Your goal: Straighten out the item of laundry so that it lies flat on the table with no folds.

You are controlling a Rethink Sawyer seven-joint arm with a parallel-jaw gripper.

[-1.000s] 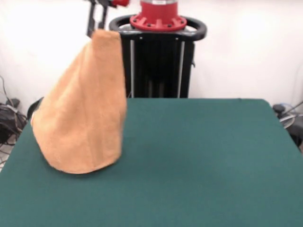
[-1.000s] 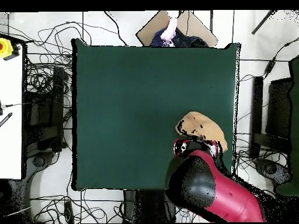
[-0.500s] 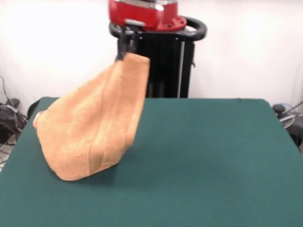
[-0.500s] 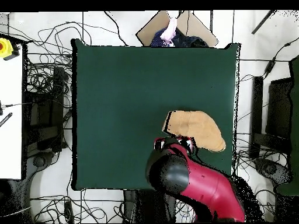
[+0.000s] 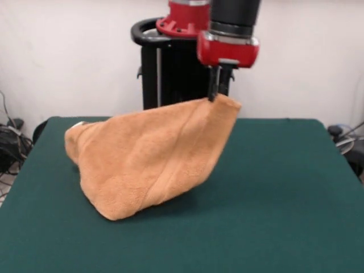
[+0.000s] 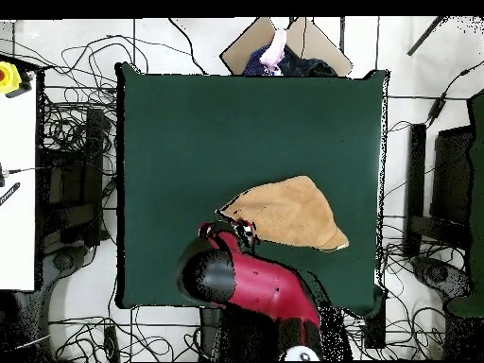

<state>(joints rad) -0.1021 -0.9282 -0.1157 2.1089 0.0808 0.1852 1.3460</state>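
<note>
— So, what has your claw got hold of?

— My claw is closed on 1 corner of the towel, holding that corner up above the bench. From the front, the pinched corner is the highest point of the cloth, right under my red wrist.

— And the rest of the towel?

— It slopes down from that raised corner like a slack tent. The lower end rests on the green top, bunched and rounded, toward the left of the front view. The far left tip lies near the bench's back edge there. I can see 1 long crease running down the hanging face, so the cloth is not flat.

— Where does it sit on the bench overall?

— From overhead, the towel lies in the half of the bench nearer my base, somewhat right of the middle, well inside the edges. It shows as a rough wedge, its narrow point at my claw and its wide end trailing to the right. My arm reaches over the near edge to it.

— Anything else around?

— At the far edge in the overhead view, a small pile of clothes shows on a brown board. Cables lie on the floor on all sides of the bench.
</note>
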